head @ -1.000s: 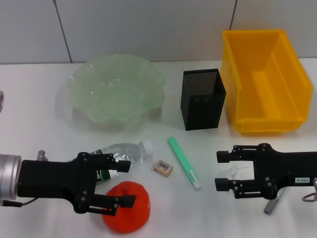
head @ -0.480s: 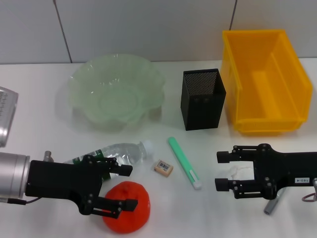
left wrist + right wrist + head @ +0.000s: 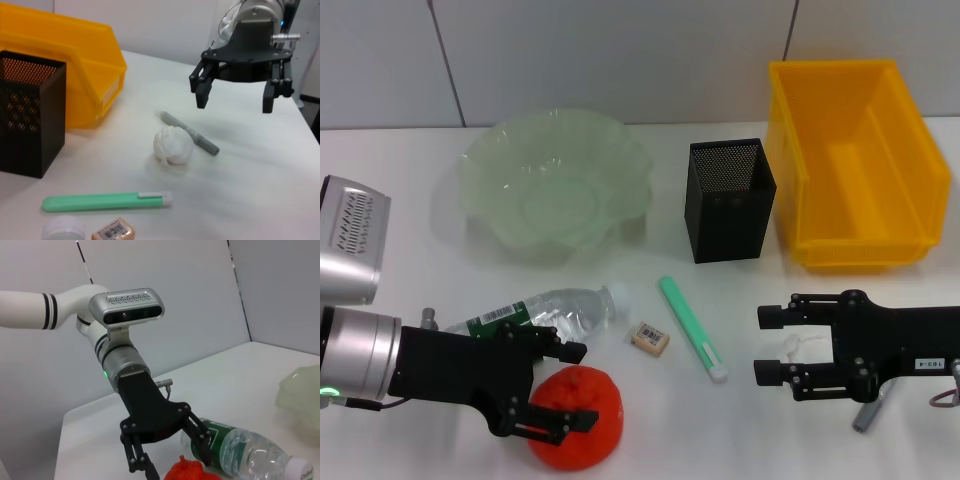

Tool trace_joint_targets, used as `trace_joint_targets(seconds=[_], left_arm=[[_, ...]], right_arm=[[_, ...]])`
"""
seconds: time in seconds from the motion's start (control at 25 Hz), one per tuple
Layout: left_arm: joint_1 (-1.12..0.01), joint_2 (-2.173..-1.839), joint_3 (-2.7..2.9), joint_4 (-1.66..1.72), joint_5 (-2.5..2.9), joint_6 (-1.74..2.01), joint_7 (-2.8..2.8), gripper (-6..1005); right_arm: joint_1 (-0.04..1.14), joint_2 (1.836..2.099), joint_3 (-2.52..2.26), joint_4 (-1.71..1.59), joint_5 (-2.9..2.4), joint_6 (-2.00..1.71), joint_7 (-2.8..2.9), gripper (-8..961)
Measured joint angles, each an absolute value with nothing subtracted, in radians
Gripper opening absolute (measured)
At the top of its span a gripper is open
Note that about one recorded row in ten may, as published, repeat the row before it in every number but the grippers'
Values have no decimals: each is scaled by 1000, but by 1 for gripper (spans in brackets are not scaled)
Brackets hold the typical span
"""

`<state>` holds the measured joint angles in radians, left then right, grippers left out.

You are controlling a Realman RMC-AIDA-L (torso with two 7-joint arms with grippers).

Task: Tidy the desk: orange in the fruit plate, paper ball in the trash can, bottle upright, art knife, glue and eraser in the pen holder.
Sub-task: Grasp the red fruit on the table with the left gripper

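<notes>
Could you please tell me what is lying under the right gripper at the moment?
The white paper ball and a grey pen-like stick lie on the table below the open right gripper. From the head view, the gripper covers most of both.

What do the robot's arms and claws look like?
Each arm ends in a black claw of thin linked bars with two fingers: the left gripper and the right gripper. Behind the left one sits a shiny silver cylinder with a small green light and a silver camera box. The arm itself is white with black rings. The right carries a small white label.
</notes>
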<state>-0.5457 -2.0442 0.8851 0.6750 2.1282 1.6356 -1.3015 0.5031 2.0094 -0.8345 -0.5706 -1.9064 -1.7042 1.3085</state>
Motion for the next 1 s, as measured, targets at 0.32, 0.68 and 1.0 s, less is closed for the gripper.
trace_joint_targets(seconds=[0.32,0.68,1.0], left_arm=[[-550,-2054,885,675,2168,1612,-1301,809],[-572,-2059,887,677,2221,1610,-1303,763],[-579,-2062,877,677,2223,1639,-1308,477]], right_arm=[[503,2009,-834,-571,-1905,-1708,1309,741],[503,2009,-834,-571,-1904,-1709,1309,742],[503,2009,-834,-571,-1903,-1708,1308,741]])
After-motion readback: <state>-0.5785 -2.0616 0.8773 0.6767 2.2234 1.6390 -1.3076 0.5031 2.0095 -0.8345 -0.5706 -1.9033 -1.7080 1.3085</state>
